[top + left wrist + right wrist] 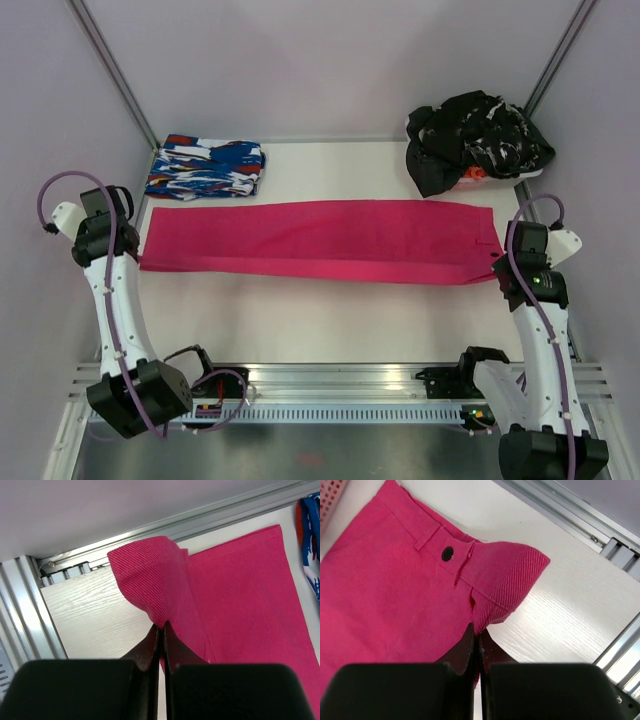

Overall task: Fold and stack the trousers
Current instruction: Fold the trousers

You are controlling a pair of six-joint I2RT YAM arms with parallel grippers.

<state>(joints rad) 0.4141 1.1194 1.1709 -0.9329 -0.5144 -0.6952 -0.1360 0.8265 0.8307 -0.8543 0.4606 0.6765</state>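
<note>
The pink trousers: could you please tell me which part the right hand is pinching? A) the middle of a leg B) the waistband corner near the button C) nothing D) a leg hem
B: the right hand is shut on a raised corner of the trousers beside the black button.

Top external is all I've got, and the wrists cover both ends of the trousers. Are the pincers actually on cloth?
Observer: Yes. In the left wrist view, the left pincer is shut on a corner of the trousers, and the cloth is bunched into a raised peak.
Operator: Right side?
Observer: In the right wrist view, the right pincer is shut on the waistband corner, just past a dark button.
</note>
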